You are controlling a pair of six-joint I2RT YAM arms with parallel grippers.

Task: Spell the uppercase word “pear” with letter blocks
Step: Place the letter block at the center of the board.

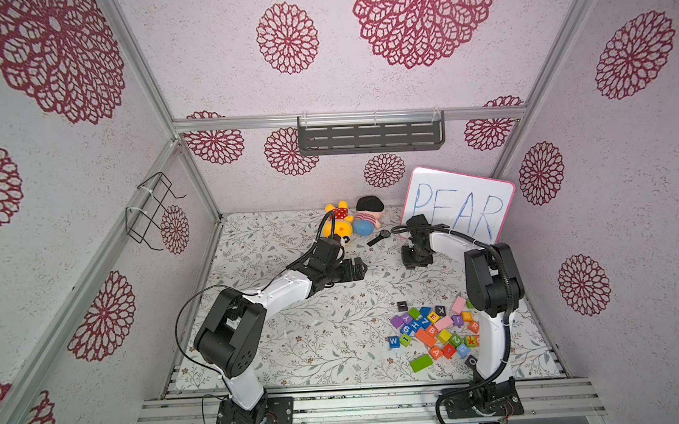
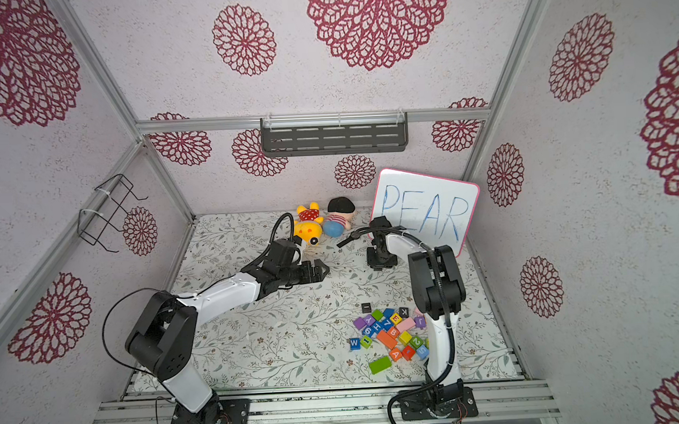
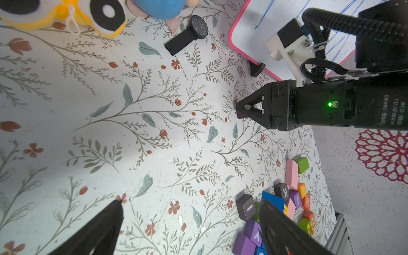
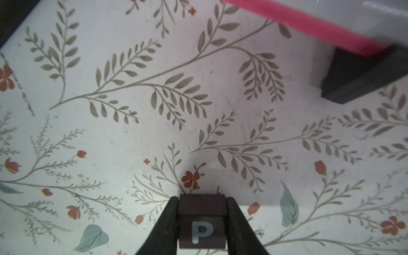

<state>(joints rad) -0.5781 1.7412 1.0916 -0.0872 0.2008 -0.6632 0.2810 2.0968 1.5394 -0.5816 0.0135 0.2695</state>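
Note:
My right gripper (image 4: 202, 220) is shut on the dark P block (image 4: 202, 229), its white letter facing the wrist camera. It holds the block low at the floral mat, just in front of the whiteboard; I cannot tell whether the block touches the mat. In both top views this gripper (image 1: 415, 263) (image 2: 380, 264) points down at the back right. The yellow E block (image 1: 434, 316), orange A block (image 1: 435, 352) and orange-red R block (image 1: 473, 326) lie in the pile at the front right. My left gripper (image 1: 362, 269) (image 3: 192, 231) hangs open and empty over the middle of the mat.
The pink-edged whiteboard (image 1: 459, 203) reading PEAR leans at the back right. Two plush toys (image 1: 338, 221) and a black watch (image 1: 378, 238) lie at the back. The pile (image 1: 433, 331) holds several other blocks, among them a green oblong (image 1: 421, 363) and a dark block (image 1: 402, 306).

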